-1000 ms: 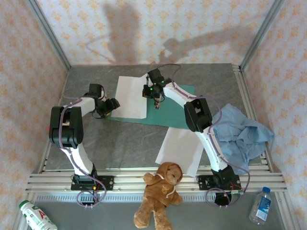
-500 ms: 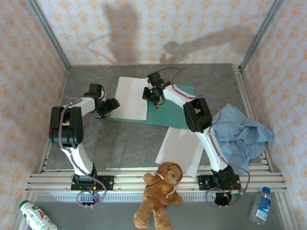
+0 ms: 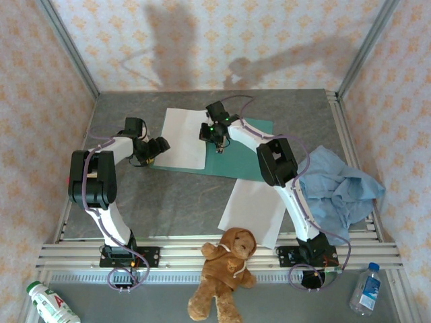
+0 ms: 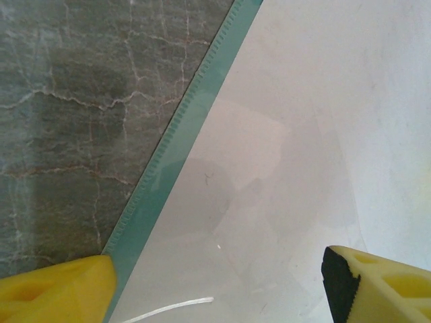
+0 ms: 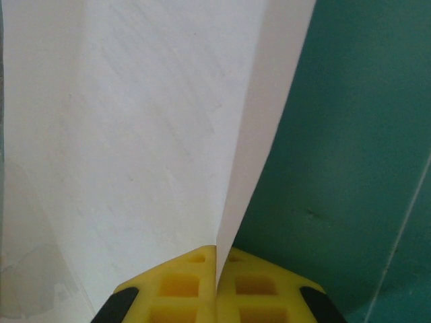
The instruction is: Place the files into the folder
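The teal-green folder (image 3: 246, 151) lies flat at the middle back of the table. One white file (image 3: 183, 136) rests over the folder's left part, overhanging it at the back. My right gripper (image 3: 217, 136) is shut on that sheet's right edge. In the right wrist view the yellow fingers (image 5: 182, 286) pinch the raised paper edge (image 5: 246, 168), with bare folder (image 5: 357, 148) to the right. My left gripper (image 3: 153, 149) stands open at the sheet's left edge. Its view has the folder's border (image 4: 182, 134) and the paper (image 4: 303, 121) between the two fingertips (image 4: 60, 293). A second file (image 3: 252, 210) lies on the table nearer the arms.
A light blue cloth (image 3: 340, 185) is bunched at the right by the rail. A brown teddy bear (image 3: 225, 272) sits on the front rails between the arm bases. Bottles stand at the front left (image 3: 50, 303) and front right (image 3: 366, 289).
My left gripper's jaws have opened wider. My right gripper has lowered slightly with the sheet edge still pinched.
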